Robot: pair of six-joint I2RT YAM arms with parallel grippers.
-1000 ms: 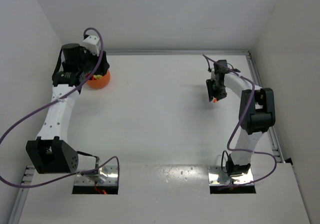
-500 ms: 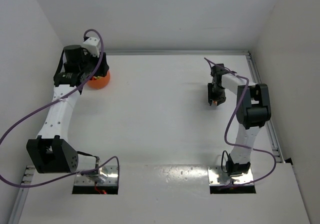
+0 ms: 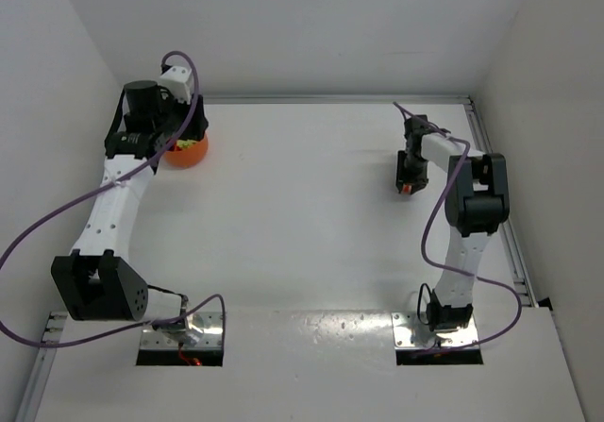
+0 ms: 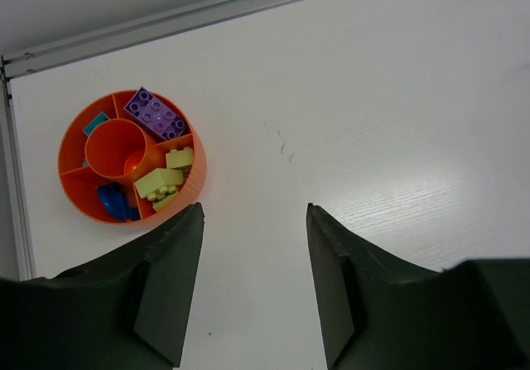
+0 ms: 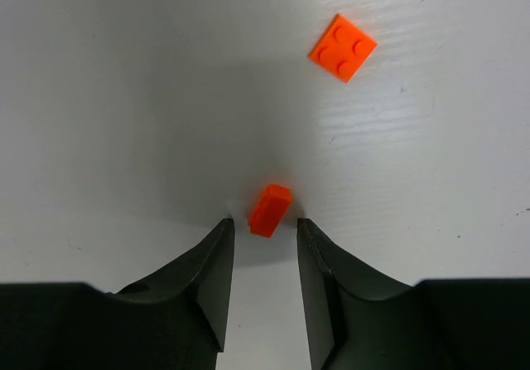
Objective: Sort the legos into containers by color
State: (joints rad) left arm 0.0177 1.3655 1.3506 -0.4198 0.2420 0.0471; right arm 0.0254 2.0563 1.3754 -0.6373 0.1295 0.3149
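Right wrist view: a small orange brick [image 5: 270, 209] stands tilted between the narrow jaws of the right gripper [image 5: 265, 223], with slim gaps either side, near the right edge of the tabletop [image 5: 124, 97]. A flat orange brick [image 5: 342, 48] lies beyond, apart. The orange bowl [image 4: 79, 200] sits in the far-left corner, with the left gripper [image 4: 254, 213] wide and empty nearby.

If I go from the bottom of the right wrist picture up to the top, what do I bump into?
right gripper → small orange brick → flat orange square brick
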